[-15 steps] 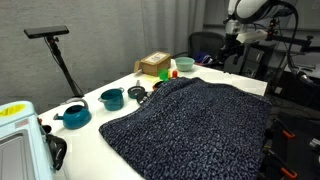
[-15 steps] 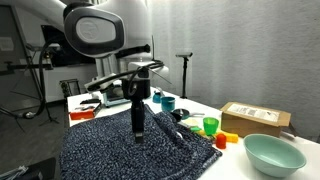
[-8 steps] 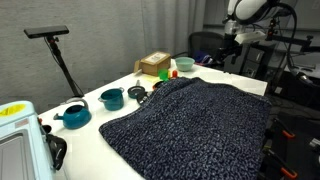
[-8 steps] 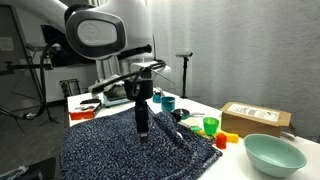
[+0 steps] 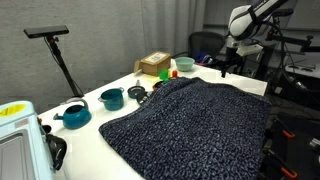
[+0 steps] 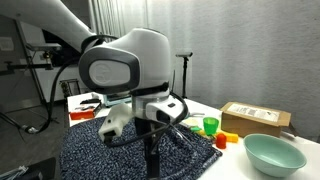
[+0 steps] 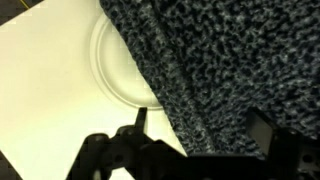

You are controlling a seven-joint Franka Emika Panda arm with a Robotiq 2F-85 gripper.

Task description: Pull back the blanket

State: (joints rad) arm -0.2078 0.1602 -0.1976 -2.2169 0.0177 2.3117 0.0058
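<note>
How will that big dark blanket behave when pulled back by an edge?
Probably floppy: the blanket lies draped with soft folds, so it should bunch up. Its thick nubby knit looks heavy, so it may drag on the table. It may nudge the white disc it partly covers.

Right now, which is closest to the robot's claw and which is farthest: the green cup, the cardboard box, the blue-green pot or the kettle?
In an exterior view, from the gripper at the blanket's far end:
1. Green cup, close by that end.
2. Cardboard box, just past the cup.
3. Blue-green pot, halfway along the blanket's side.
4. Kettle, farthest, toward the camera.
</note>
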